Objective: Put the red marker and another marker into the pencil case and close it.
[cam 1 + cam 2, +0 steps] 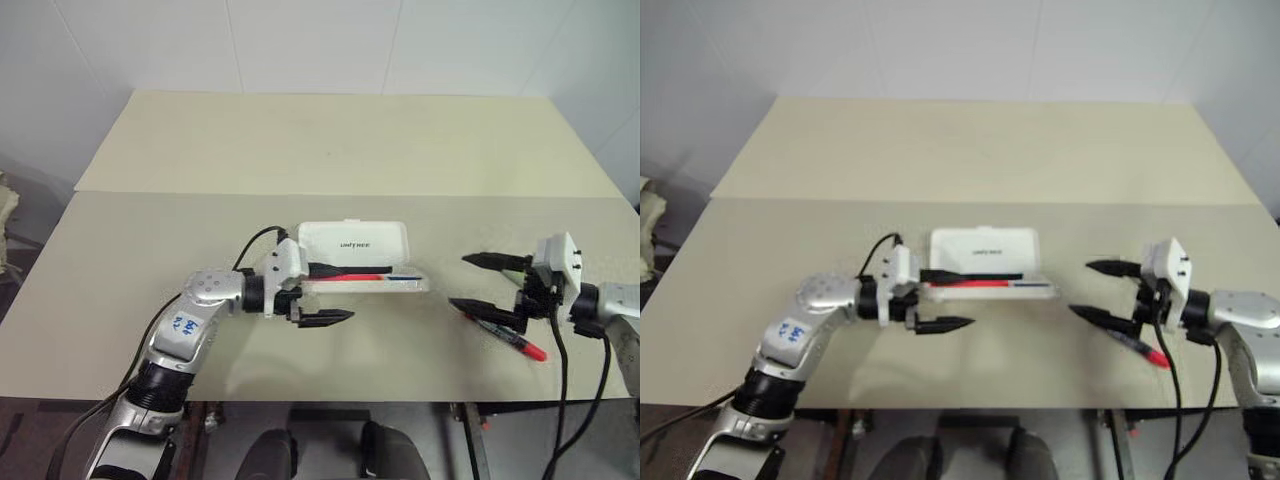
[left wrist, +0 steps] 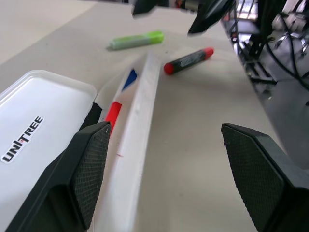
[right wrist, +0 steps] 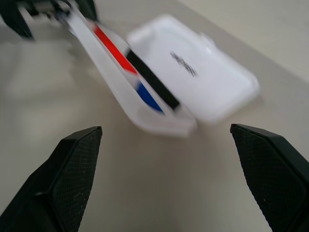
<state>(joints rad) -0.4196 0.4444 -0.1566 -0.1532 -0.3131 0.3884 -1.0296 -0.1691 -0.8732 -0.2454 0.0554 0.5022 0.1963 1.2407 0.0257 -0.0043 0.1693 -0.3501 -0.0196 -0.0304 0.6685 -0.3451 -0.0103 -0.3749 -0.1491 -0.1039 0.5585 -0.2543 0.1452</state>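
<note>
My right gripper [image 1: 485, 282], jaws wide and empty, hangs over the red marker [image 1: 512, 338], which lies diagonally beneath (nearer than my left).

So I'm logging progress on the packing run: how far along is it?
Barely begun. The pencil case lies open, but the red marker and the light green marker are both out on the table. Nothing is in hand: the left gripper is open beside the case, and the right gripper is open above the red marker. Left: both markers in, lid shut.
</note>
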